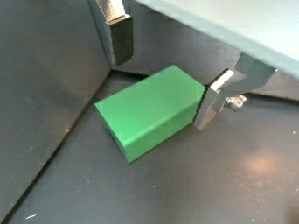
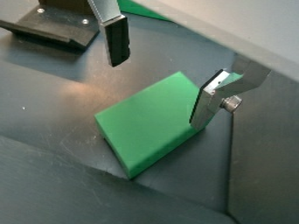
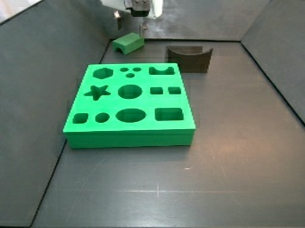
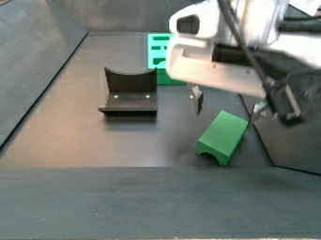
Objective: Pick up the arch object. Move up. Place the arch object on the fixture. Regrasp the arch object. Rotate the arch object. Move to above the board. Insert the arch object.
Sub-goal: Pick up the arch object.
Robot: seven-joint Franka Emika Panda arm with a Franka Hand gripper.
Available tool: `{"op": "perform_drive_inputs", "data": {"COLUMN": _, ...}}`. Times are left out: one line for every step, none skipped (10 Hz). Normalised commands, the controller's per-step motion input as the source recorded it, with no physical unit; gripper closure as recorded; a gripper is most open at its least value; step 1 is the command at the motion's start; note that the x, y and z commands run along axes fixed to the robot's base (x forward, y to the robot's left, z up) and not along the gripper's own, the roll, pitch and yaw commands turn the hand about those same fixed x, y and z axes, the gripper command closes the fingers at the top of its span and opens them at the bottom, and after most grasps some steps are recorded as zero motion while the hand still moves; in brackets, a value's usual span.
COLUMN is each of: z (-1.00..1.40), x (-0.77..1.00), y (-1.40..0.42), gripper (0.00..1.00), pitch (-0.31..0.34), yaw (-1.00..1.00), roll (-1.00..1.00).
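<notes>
The small green elongated arch object [image 2: 152, 121] lies on the dark floor, well apart from the dark brown U-topped fixture [image 4: 129, 90], its short width crossing the gap of the spread, empty two-finger gripper [image 2: 163, 74] just above.

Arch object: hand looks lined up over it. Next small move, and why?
Probably lower the open hand around the arch object. In both wrist views its fingers stand open on either side of the block, which lies flat on the floor. Once the pads are low enough, close the hand.
</notes>
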Motion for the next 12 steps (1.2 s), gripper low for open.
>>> {"op": "perform_drive_inputs", "data": {"z": -0.39, "x": 0.0, "y": 0.1, "gripper": 0.0, "pitch": -0.186, "yaw": -0.01, "roll": -0.35}}
{"op": "perform_drive_inputs", "data": {"z": -0.36, "x": -0.01, "y": 0.0, "gripper": 0.0, "pitch": -0.189, "yaw": 0.0, "roll": -0.36}}
{"op": "perform_drive_inputs", "data": {"z": -0.5, "x": -0.1, "y": 0.0, "gripper": 0.0, "pitch": -0.221, "yaw": 0.0, "roll": -0.23}}
{"op": "perform_drive_inputs", "data": {"z": -0.48, "x": -0.12, "y": 0.0, "gripper": 0.0, "pitch": -0.273, "yaw": 0.0, "roll": -0.2}}
{"op": "perform_drive_inputs", "data": {"z": -0.43, "x": -0.13, "y": 0.0, "gripper": 0.0, "pitch": -0.283, "yaw": 0.0, "roll": -0.22}}
{"op": "perform_drive_inputs", "data": {"z": -0.44, "x": -0.15, "y": 0.0, "gripper": 0.0, "pitch": -0.31, "yaw": 0.0, "roll": -0.19}}
{"op": "perform_drive_inputs", "data": {"z": -0.54, "x": -0.16, "y": -0.05, "gripper": 0.0, "pitch": -0.301, "yaw": 0.0, "roll": -0.12}}
{"op": "perform_drive_inputs", "data": {"z": -0.46, "x": 0.0, "y": 0.0, "gripper": 0.0, "pitch": -0.204, "yaw": 0.0, "roll": -0.18}}
{"op": "perform_drive_inputs", "data": {"z": -0.41, "x": 0.0, "y": 0.0, "gripper": 0.0, "pitch": -0.123, "yaw": 0.0, "roll": -0.15}}
{"op": "perform_drive_inputs", "data": {"z": -0.35, "x": 0.0, "y": 0.0, "gripper": 0.0, "pitch": -0.106, "yaw": 0.0, "roll": -0.15}}
{"op": "perform_drive_inputs", "data": {"z": -0.22, "x": 0.0, "y": 0.03, "gripper": 0.0, "pitch": -0.079, "yaw": 0.0, "roll": -0.14}}
{"op": "perform_drive_inputs", "data": {"z": -0.25, "x": -0.01, "y": 0.02, "gripper": 0.0, "pitch": -0.167, "yaw": 0.0, "roll": -0.15}}
